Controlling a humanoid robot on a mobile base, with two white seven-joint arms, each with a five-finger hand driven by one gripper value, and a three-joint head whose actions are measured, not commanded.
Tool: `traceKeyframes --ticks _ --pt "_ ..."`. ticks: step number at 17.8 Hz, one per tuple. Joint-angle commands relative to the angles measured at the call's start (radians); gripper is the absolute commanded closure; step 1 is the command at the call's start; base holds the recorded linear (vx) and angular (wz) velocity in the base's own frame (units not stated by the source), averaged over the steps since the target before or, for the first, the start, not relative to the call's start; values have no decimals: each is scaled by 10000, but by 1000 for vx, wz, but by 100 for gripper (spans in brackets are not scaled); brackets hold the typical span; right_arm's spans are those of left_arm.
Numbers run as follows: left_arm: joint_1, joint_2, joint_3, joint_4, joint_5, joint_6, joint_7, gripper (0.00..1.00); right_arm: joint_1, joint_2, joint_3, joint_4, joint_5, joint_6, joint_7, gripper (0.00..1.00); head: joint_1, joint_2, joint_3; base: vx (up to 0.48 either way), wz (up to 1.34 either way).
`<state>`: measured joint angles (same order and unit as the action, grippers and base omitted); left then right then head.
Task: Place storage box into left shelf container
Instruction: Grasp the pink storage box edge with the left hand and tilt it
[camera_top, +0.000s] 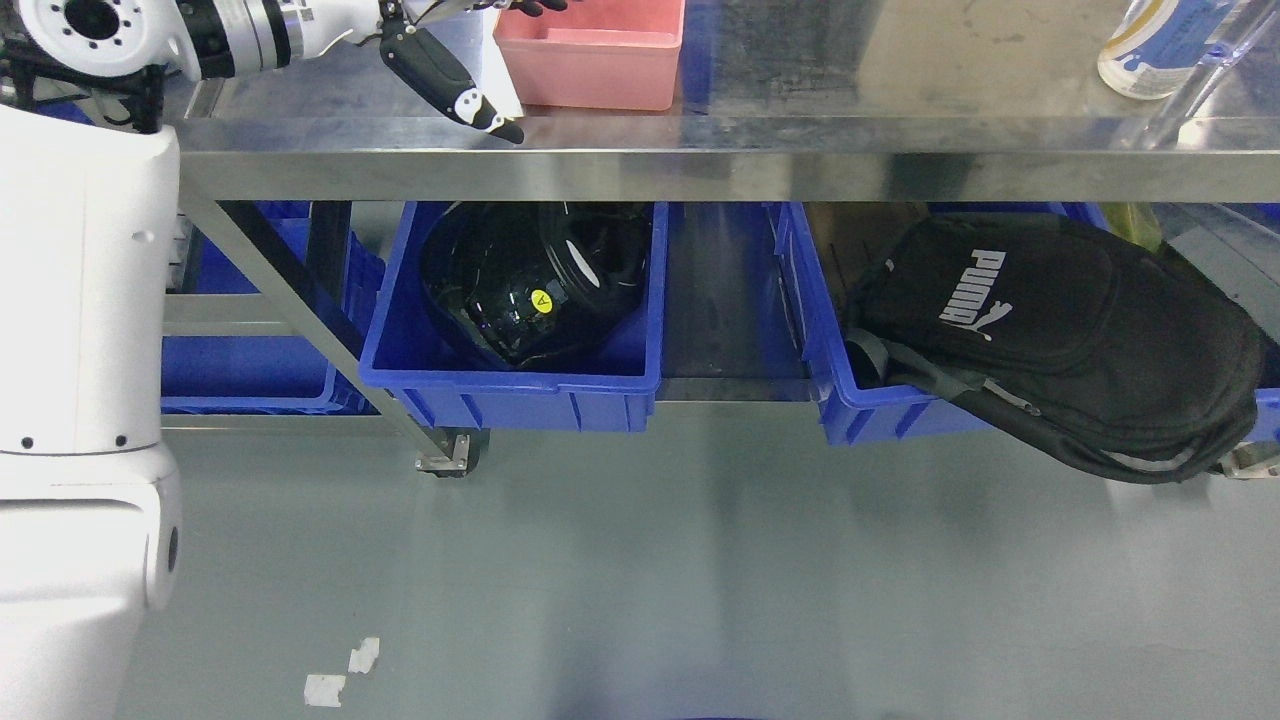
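Note:
The pink storage box (600, 70) stands on the steel table top (800, 90) at the upper middle, partly cut off by the picture's top edge. My left arm (230, 35) comes in from the upper left along the table. My left hand (480, 70) is at the box's left wall, and most of it is cut off at the top edge, so its grip cannot be made out. On the lower shelf, left of the middle, a blue container (510, 380) holds a shiny black helmet-like object (540, 280). The right hand is out of view.
A second blue bin (880, 415) on the lower shelf at right holds a black Puma bag (1060, 330) that hangs over its front. Another blue bin (250, 370) sits at far left behind the table leg (300, 310). A bottle (1140, 50) stands at top right. My white body (80, 400) fills the left edge.

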<state>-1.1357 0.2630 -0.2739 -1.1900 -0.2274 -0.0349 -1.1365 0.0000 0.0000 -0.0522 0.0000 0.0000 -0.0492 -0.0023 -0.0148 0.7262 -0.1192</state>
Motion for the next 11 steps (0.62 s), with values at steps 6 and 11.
traceKeyframes --ticks 6,11 --pt "-255 -1187 -896 2265 -1208 -50 29 9 -46 -175 0 -175 -215 2 -8 0 0 0 0 0 0" --pt "-286 -1723 33 2451 -1193 -172 90 38 -31 -175 0 -175 -215 2 -8 0 0 0 0 2 31"
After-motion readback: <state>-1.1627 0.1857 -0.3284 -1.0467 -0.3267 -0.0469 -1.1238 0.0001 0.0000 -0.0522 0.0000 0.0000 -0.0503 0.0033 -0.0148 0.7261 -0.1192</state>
